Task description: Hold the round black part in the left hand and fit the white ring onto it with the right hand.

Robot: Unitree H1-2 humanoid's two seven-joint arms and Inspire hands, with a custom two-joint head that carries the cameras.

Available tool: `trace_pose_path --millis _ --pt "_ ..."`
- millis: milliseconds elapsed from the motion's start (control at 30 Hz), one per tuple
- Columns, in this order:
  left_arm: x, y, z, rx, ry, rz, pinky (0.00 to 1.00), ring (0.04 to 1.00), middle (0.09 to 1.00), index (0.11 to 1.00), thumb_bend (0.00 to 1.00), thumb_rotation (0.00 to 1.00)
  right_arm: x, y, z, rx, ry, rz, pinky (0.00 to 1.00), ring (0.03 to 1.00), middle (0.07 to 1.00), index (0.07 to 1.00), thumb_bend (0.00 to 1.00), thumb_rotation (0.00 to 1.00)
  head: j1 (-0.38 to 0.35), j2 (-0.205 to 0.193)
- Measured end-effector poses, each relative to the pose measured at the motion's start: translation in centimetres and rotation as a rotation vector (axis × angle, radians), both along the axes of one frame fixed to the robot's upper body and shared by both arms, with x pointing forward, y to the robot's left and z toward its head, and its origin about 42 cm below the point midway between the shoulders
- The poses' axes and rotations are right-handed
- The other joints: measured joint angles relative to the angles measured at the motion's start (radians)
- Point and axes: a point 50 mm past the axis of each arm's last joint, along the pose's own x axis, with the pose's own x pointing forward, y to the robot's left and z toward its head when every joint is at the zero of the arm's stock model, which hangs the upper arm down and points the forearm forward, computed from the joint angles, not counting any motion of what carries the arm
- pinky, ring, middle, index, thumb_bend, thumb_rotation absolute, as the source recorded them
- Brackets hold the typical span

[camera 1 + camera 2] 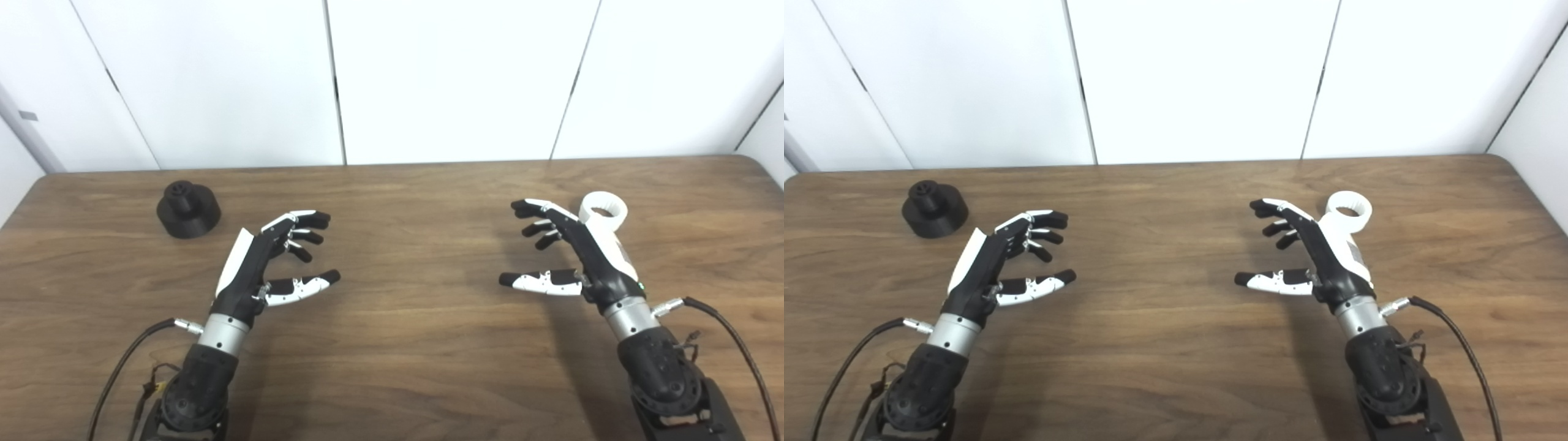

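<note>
So we start with the wooden table (404,367), which fills the lower part of both views, with white wall panels (453,79) behind its far edge. Our two arms come up from the bottom edge, well apart from each other, and neither holds anything.

Our left hand (263,263) hovers above the wood with fingers spread and lightly curled, thumb out toward the middle: released, empty. Our right hand (569,257) mirrors it on the other side, also loose and empty, palm turned inward.

Next in size, the round black part (188,210) sits upright on the table near the far left, beyond and to the left of our left hand, clear of the fingers. It has a wide base and a small knob on top.

Smallest, the white ring (1348,212) lies flat just beyond our right hand; from the head cameras the back of the hand partly covers its near edge, so we cannot tell whether they touch.

We judge nothing is grasped yet. The risks from here: our right hand could nudge the ring away while turning to reach it, since it lies behind the knuckles; and the low, broad black part may slide under curled fingers instead of being gripped.
</note>
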Motion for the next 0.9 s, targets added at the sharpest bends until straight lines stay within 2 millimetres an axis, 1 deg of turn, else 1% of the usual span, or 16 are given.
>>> trace_pose_path --millis 233,400,433,467,500,533,567,600,633,667,700,767,833,900 --pt "0.0 0.0 0.0 0.0 0.0 0.0 0.53 0.673 0.748 0.715 0.66 0.0 0.0 -0.1 0.0 0.01 0.001 -0.001 0.56 0.668 0.773 0.778 0.69 0.21 0.0 0.0" --pt "0.0 0.0 0.0 -0.002 0.0 -0.001 0.53 0.675 0.747 0.716 0.66 0.0 0.0 -0.1 0.0 0.01 0.0 -0.001 0.55 0.661 0.768 0.776 0.68 0.23 0.014 -0.002" --pt "0.0 0.0 0.0 -0.002 0.0 -0.001 0.53 0.676 0.749 0.716 0.66 0.0 0.0 -0.1 0.0 0.011 0.0 -0.001 0.55 0.664 0.767 0.775 0.69 0.23 0.05 -0.008" --pt "0.0 0.0 0.0 -0.004 0.0 -0.001 0.53 0.682 0.754 0.719 0.66 0.0 0.0 -0.1 0.0 0.012 0.001 -0.002 0.55 0.67 0.767 0.776 0.69 0.23 0.051 -0.008" --pt "0.0 -0.1 0.0 -0.006 0.0 -0.001 0.53 0.683 0.756 0.72 0.66 0.0 0.0 -0.2 0.0 0.014 0.002 -0.004 0.56 0.672 0.767 0.777 0.69 0.24 0.072 -0.009" --pt "0.0 -0.2 0.0 -0.007 0.001 -0.001 0.54 0.687 0.757 0.725 0.67 0.02 0.0 -0.3 -0.1 0.018 0.003 -0.005 0.55 0.675 0.763 0.776 0.69 0.22 0.095 -0.011" --pt "0.0 -0.4 -0.1 -0.008 0.002 -0.003 0.54 0.69 0.76 0.73 0.67 0.04 0.1 -0.4 -0.2 0.024 0.004 -0.005 0.55 0.679 0.76 0.777 0.68 0.21 0.163 -0.018" --pt "0.0 -0.6 -0.1 -0.009 0.002 -0.005 0.54 0.691 0.761 0.731 0.67 0.04 0.1 -0.7 -0.2 0.03 0.004 -0.005 0.55 0.681 0.76 0.777 0.68 0.2 0.201 -0.024" --pt "0.0 -0.9 -0.2 -0.011 0.002 -0.006 0.54 0.69 0.763 0.729 0.67 0.04 0.1 -0.9 -0.3 0.03 0.002 -0.004 0.56 0.68 0.764 0.781 0.67 0.19 0.256 -0.035" --pt "-0.1 -1.3 -0.2 -0.013 0.002 -0.01 0.54 0.69 0.762 0.727 0.67 0.04 0.1 -1.2 -0.3 0.028 -0.001 -0.002 0.57 0.68 0.77 0.785 0.67 0.19 0.285 -0.041" --pt "-0.1 -1.7 -0.3 -0.018 0.003 -0.014 0.54 0.69 0.762 0.726 0.67 0.05 0.1 -1.6 -0.2 0.022 -0.002 -0.002 0.57 0.68 0.772 0.786 0.67 0.18 0.285 -0.041" --pt "-0.1 -2.4 -0.5 -0.022 0.007 -0.018 0.53 0.678 0.757 0.724 0.67 0.06 0.2 -2.5 -0.2 0.013 0.0 -0.017 0.58 0.686 0.779 0.79 0.66 0.18 0.336 -0.055" --pt "-0.1 -2.7 -0.7 -0.015 0.007 -0.012 0.53 0.674 0.754 0.721 0.67 0.06 0.1 -3.2 -0.2 0.008 0.006 -0.024 0.6 0.688 0.775 0.788 0.66 0.17 0.34 -0.055" --pt "-0.1 -2.8 -0.8 -0.009 0.008 -0.006 0.53 0.673 0.751 0.719 0.67 0.06 0.1 -3.5 -0.2 0.011 0.007 -0.029 0.58 0.683 0.765 0.783 0.66 0.15 0.362 -0.061"
